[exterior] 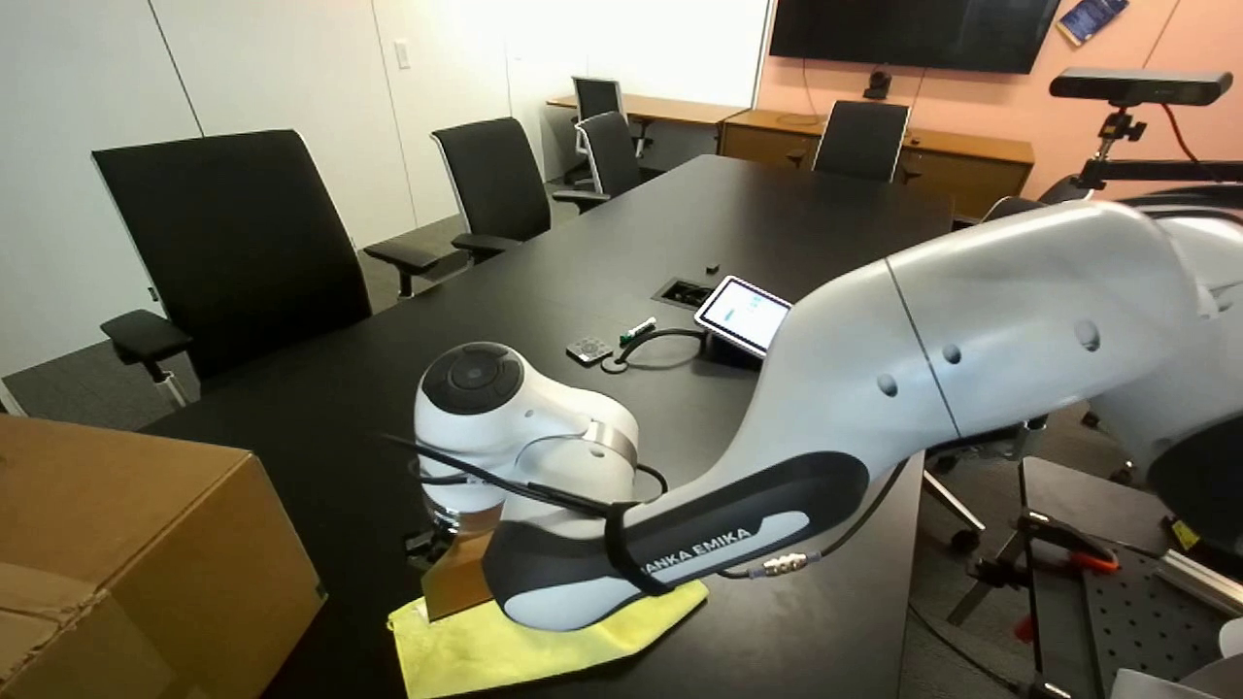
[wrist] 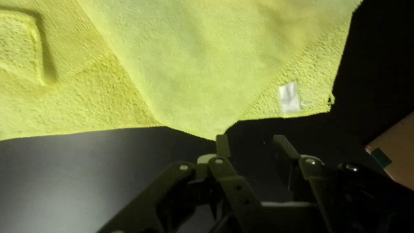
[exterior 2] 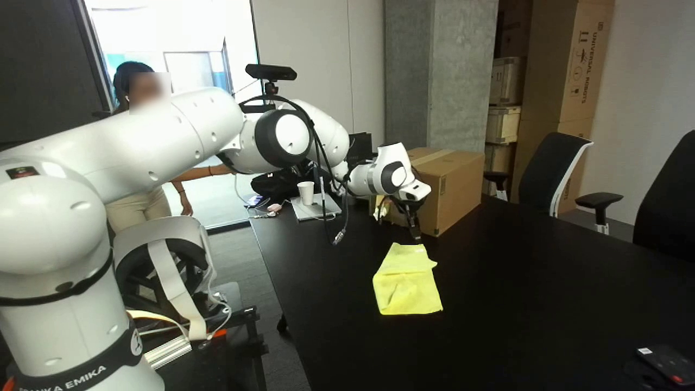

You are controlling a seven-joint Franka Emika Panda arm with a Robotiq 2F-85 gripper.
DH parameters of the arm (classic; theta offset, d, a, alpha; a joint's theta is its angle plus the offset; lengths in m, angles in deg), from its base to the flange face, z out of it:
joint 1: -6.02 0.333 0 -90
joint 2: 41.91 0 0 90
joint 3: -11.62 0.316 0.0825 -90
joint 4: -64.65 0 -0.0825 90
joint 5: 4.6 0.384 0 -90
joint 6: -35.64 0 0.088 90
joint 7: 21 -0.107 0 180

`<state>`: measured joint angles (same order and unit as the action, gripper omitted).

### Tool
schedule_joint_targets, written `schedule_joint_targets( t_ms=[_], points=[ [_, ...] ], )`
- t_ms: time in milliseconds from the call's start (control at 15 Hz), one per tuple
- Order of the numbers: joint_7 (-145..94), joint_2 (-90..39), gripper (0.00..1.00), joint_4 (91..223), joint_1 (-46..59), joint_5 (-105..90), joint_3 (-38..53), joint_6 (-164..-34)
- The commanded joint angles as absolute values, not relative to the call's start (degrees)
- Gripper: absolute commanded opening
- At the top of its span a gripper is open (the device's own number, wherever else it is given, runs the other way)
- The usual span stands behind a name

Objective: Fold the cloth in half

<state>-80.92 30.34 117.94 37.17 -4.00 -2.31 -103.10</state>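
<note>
There lay the lime cloth (exterior 2: 407, 288), partly doubled over itself, well in from the visible edge of the bench (exterior 2: 516, 304), dark top running off to both sides, the cardboard box (exterior 2: 461, 190) close by! Low hung the arm (exterior 2: 195, 125), wrist bent downward, end effector (wrist: 251, 145) spread right by the cloth's border; contact, I couldn't tell.

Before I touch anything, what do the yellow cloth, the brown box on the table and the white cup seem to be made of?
The yellow cloth: probably microfibre or terry, matte, judging by its fuzzy pile. The brown box: seemingly cardboard, matte, with flat panels and a taped top. The white cup: perhaps paper or plastic, smooth-looking, too small to tell which.
</note>
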Motion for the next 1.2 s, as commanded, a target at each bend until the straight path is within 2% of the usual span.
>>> schedule_joint_targets(
  t_ms=[0,267,600,1067,1133],
  points=[
    [-83.9,28.8,0.73,114.9,38.1,-4.6,-4.4,-102.3],
    [-80.7,18.6,1.0,125.1,39.0,-3.4,-2.2,-101.2],
    [-80.7,6.1,1.0,137.5,40.4,-1.6,0.5,-91.1],
    [-80.7,-11.5,1.0,155.3,42.1,-1.1,3.4,-85.1],
    [-83.1,-14.1,1.0,157.6,39.5,-4.5,7.1,-84.8]
  ],
)
